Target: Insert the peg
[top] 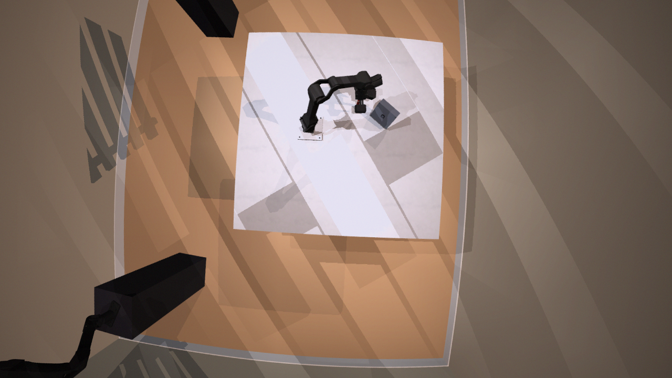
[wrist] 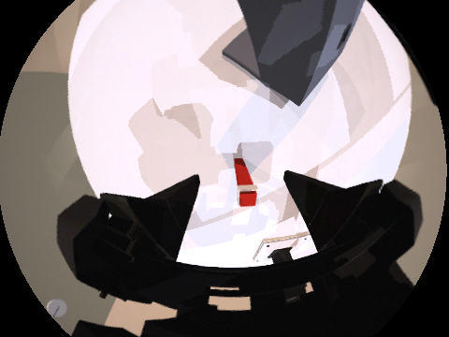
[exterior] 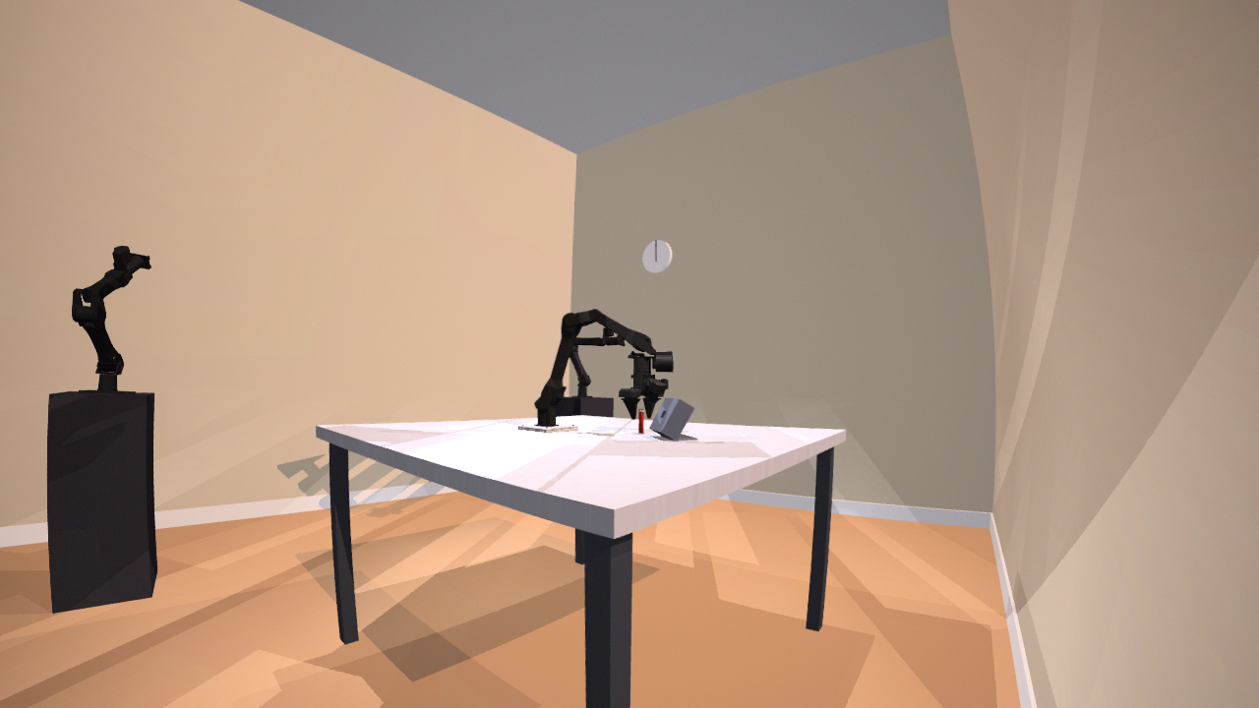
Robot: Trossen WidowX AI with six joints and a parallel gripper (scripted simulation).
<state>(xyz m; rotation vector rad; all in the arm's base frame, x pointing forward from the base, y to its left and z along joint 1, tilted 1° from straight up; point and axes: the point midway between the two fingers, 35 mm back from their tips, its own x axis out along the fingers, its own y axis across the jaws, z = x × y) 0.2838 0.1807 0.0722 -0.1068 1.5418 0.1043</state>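
Peg pickup: gripper over the standing peg, fingers apart

Top view: I am seeing the arm (top: 328, 89) reaching out from its base plate, with the gripper (top: 360, 107) hanging just beside the sloped panel (top: 384, 113) on the white table (top: 338, 188). The panel's hole (top: 382, 116) is showing as a small dark mark on its face. I cannot make out the peg from here; the wrist is covering it.

Exterior view: the gripper (exterior: 641, 410) is pointing straight down, tips just above the red peg (exterior: 640, 422), which is standing upright on the table, near the panel (exterior: 672, 418) but apart from it.

Wrist view: the peg (wrist: 245, 182) is sitting between the two dark fingers, nearer the middle of the gap than either side. Fingers are standing wide apart and holding nothing. The panel (wrist: 294, 37) is lying beyond.

Handling note: I am judging the step to be the descent. I would be lowering straight down, keeping the peg centred, and closing on its upper part so the bottom end stays free for insertion, without tipping it.
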